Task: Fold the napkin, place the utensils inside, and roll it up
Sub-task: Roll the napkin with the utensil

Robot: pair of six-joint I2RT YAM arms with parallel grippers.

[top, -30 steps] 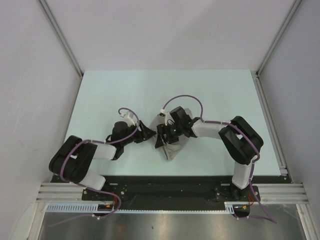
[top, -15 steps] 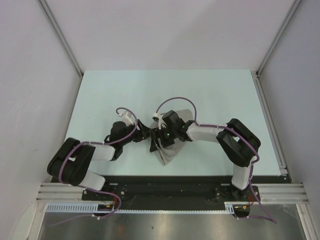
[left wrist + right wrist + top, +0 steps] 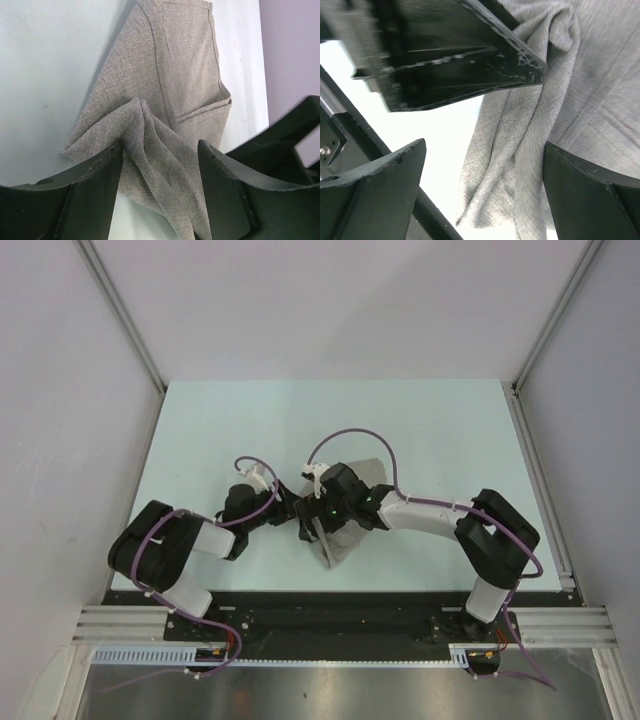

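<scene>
One bunched napkin (image 3: 342, 545) | pale mint table (image 3: 430, 430) | plain walls (image 3: 60, 440) around

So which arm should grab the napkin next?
Probably right. The right pincer is open with a bunched ridge of the napkin right between its fingers, ready to pinch. The left pincer straddles cloth too, but it is partly shut.
</scene>
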